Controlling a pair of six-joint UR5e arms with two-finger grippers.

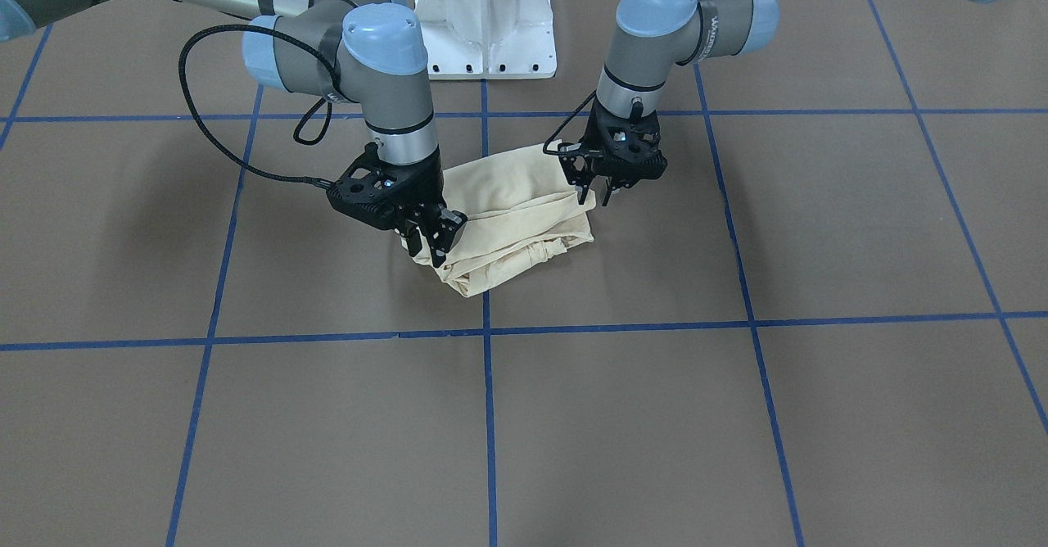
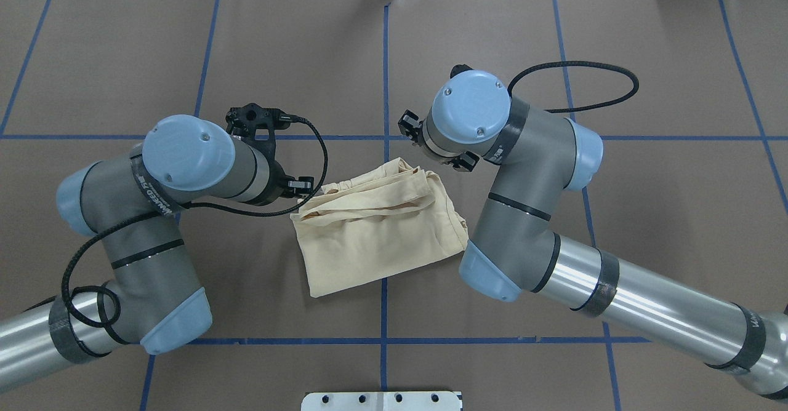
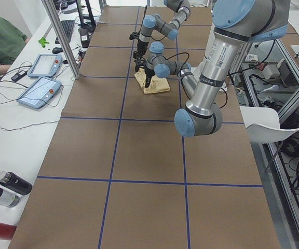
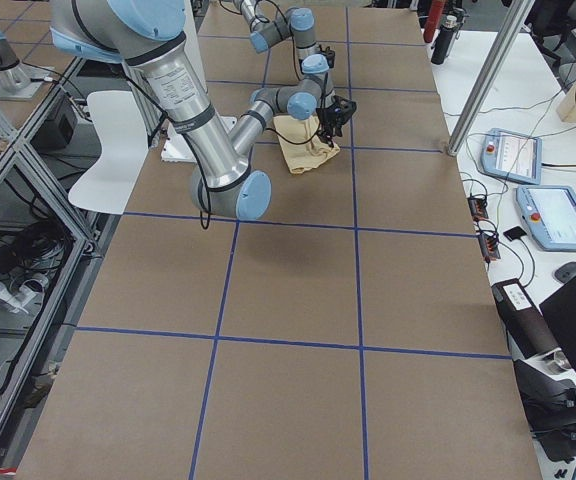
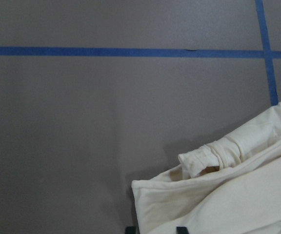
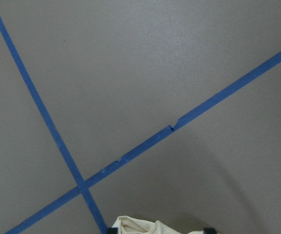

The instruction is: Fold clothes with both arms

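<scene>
The cream-yellow shirt lies folded into a small bundle at the table's middle, also in the overhead view. Its print and neck label are hidden. My left gripper hangs over the bundle's corner on my left. Its fingers are apart, and the left wrist view shows cloth between the tips. My right gripper stands at the bundle's far corner on my right, fingers apart. In the right wrist view a bit of cloth lies between its wide-set tips.
Brown table cover with a blue tape grid. The white pedestal base stands behind the bundle. Beside the table, teach pendants, bottles and a seated person show in the exterior left view.
</scene>
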